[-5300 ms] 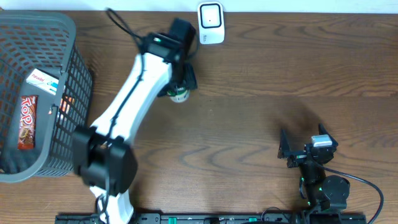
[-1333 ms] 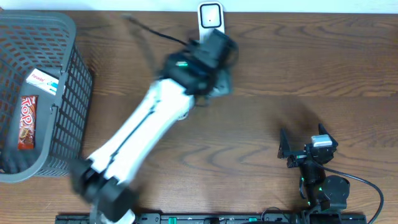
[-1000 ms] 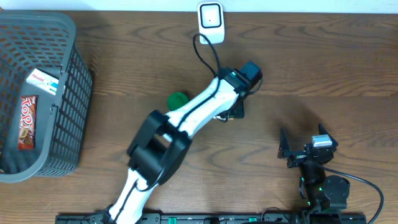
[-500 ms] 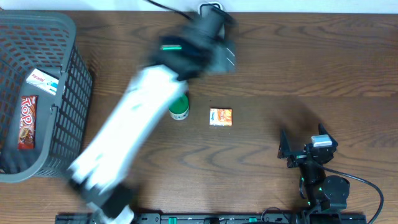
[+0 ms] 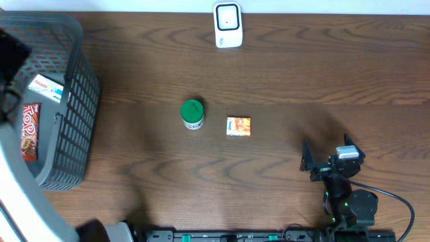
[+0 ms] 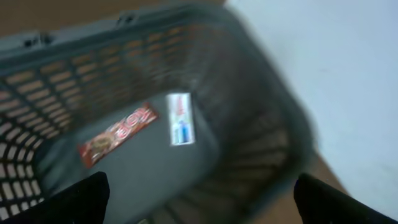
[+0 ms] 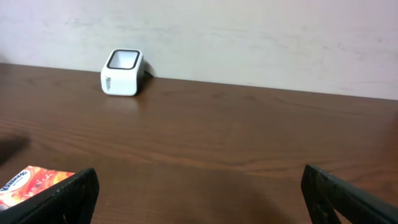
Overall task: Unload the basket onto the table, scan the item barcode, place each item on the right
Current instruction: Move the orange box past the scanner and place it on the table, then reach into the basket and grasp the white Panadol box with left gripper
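Fetch step, by the look of it: left arm hovers over basket, jaws apart and empty, with the likely item, a packet, lying inside beside a bar — next move calls for descending, clamping and carrying to scanner — right arm idle, jaws apart.

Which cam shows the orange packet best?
Overhead: the whole orange packet is in frame, unobstructed. Right wrist crops it at the lower-left frame edge. Left wrist, blurred, looks into the basket and misses it.

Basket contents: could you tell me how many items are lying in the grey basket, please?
2: a red candy bar on the basket floor, and a white packet beside it. The left arm may hide others.
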Controlling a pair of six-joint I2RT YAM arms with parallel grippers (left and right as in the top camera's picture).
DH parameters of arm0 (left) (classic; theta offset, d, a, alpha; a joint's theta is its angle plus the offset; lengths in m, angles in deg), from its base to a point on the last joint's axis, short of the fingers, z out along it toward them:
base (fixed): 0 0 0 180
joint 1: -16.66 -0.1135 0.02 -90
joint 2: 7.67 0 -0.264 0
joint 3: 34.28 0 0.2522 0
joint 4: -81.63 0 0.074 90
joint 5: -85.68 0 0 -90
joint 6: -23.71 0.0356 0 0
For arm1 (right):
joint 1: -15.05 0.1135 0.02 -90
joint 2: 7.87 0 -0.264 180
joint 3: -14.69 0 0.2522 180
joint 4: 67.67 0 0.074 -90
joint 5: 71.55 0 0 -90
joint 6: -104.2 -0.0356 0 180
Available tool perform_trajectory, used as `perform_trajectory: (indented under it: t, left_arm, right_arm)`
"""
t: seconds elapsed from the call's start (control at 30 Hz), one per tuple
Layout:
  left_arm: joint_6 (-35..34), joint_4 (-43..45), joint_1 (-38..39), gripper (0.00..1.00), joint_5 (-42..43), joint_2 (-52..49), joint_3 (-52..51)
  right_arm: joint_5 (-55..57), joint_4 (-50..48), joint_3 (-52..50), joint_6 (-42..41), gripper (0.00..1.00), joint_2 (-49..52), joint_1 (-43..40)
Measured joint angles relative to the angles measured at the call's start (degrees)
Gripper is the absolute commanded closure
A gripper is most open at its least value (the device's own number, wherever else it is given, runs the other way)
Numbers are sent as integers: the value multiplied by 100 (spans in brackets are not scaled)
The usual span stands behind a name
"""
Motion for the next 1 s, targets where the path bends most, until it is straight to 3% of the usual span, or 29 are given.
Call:
perform_trajectory:
  t: [0.57,1.0]
  left_arm:
    - [-264,568,-249,5,212,-2881,-42]
    - [-938,807,-249,5,210,-4050,-42]
  right_arm:
    - [0,0,0,0,1,0,2]
    - [0,0,0,0,1,0,2]
